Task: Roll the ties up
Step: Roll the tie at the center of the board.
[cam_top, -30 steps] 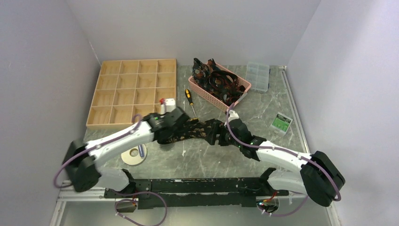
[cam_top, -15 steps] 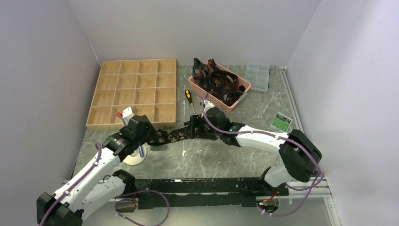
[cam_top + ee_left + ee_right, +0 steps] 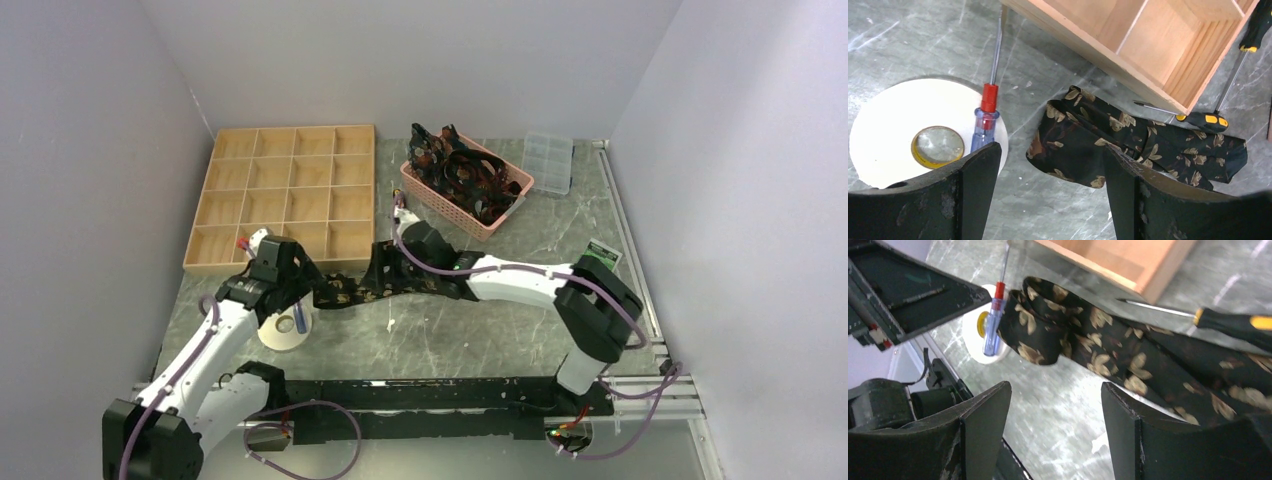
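The roll is barely begun, I judge: the tie [image 3: 352, 292] lies on the table mid-frame, just below the wooden tray [image 3: 200, 264], its left end folded over. My left jaws and right jaws stand apart, gripping nothing. Next, pinch that fold and turn it along. The green packet's [image 3: 600, 258] print is unreadable.

A black tie [image 3: 372, 287] patterned with tan-gold leaves lies stretched on the table [image 3: 450, 330] before me, its left end doubled over loosely. More ties [image 3: 462, 175] sit heaped in the pink basket [image 3: 445, 208].
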